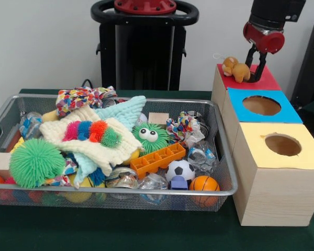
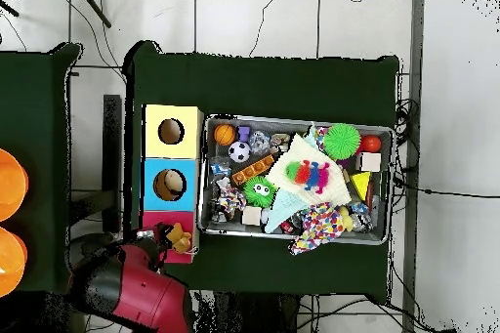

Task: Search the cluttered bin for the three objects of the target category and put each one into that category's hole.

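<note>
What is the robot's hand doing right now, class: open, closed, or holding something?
Hand: over the red-topped box, fingers spread beside the tan soft toy. It looks open; the toy rests on the red top rather than being gripped.

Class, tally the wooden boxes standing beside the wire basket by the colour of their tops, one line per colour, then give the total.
Red-topped box: 1
Blue-topped box: 1
Yellow-topped box: 1
Total: 3
</note>
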You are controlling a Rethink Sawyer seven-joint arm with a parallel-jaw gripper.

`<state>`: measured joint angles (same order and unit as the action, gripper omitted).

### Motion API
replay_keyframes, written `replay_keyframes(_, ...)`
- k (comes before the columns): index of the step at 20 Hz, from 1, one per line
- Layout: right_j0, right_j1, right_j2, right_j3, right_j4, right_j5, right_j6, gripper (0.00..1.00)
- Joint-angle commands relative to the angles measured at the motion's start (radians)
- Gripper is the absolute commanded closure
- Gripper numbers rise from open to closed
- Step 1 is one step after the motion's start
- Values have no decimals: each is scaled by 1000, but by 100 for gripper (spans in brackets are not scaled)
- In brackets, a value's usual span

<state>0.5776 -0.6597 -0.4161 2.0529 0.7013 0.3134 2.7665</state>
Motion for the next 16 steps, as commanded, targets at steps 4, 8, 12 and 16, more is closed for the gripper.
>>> replay_keyframes(4, -42, -19, 94, -52, 9, 84, 154, 0)
replay_keyframes(8, -40, -20, 88, -54, 0, 93, 149, 0)
replay_keyframes(12, -28, -13, 76, -60, 0, 88, 164, 100)
replay_keyframes(16, -40, -17, 92, -57, 6, 83, 157, 100)
